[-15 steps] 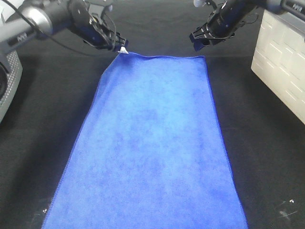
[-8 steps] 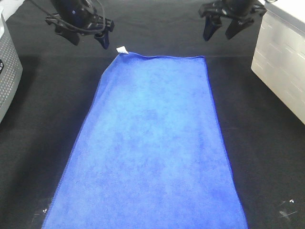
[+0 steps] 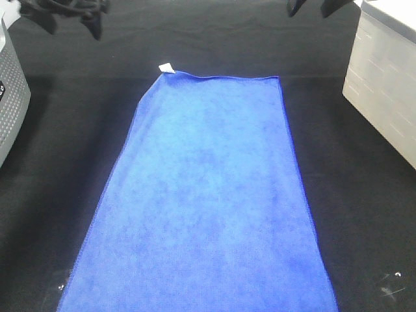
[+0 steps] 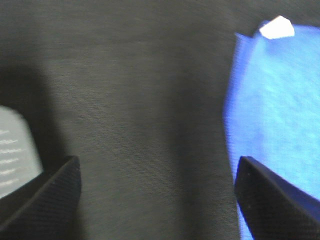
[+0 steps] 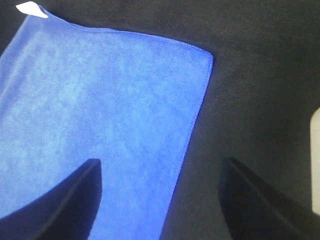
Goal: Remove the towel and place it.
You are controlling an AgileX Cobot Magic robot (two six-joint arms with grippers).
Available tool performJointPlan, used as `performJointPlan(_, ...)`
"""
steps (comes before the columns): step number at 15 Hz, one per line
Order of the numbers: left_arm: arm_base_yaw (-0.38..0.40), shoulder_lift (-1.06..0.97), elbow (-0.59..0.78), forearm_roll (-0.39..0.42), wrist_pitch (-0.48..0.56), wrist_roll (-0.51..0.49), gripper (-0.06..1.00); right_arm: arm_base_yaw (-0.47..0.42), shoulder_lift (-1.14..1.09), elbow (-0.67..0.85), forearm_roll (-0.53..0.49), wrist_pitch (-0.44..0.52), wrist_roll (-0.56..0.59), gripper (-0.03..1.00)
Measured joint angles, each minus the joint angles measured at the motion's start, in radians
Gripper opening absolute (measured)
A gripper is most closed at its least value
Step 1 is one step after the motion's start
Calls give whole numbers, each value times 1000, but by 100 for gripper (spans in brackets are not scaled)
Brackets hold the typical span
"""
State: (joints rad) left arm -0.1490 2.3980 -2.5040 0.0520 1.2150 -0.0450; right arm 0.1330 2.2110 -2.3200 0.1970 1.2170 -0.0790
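Royal-blue rectangular microfibre towel (image 3: 205, 201) lying flat and fully spread on the black fabric table covering (image 3: 364, 214), filling the middle of the exterior high frame from the upper centre down to the bottom edge; stitched edges showing along its sides. Small white tag (image 3: 166, 67) sticking out at the towel's upper-left corner, resting on the black covering. Left gripper (image 3: 68, 18) hanging at the upper left of the frame, well apart from the towel, black fingers spread wide and gripping nothing; in the left wrist view (image 4: 155, 200) both fingertips standing apart over bare black fabric, one overlapping the towel's edge (image 4: 280, 135), white tag (image 4: 276, 28) showing beyond. Right gripper (image 3: 312, 6) sitting at the top right edge of the frame, mostly cropped, likewise clear of the towel; in the right wrist view (image 5: 160, 200) its two dark fingers gaping wide with nothing between them, towel corner (image 5: 100, 115) lying below. White panelled box (image 3: 383, 78) standing at the right edge; grey perforated housing (image 3: 10, 97) showing at the left edge.
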Motion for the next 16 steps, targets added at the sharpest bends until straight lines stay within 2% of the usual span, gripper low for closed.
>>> performJointPlan(4,54,-103,7,-10,2,8,79,0,-156,97,-40,3,4,65)
performJointPlan(7,84,-201,41,-40,1,9,79,0,-242,113,-44,3,6,65)
performJointPlan(10,113,-387,261,-52,1,19,79,0,-382,227,-47,2,6,65)
performJointPlan(14,187,-703,641,-44,2,45,79,0,-703,553,-48,2,6,65)
performJointPlan(16,193,-872,816,-37,-24,52,79,0,-891,708,-48,2,6,65)
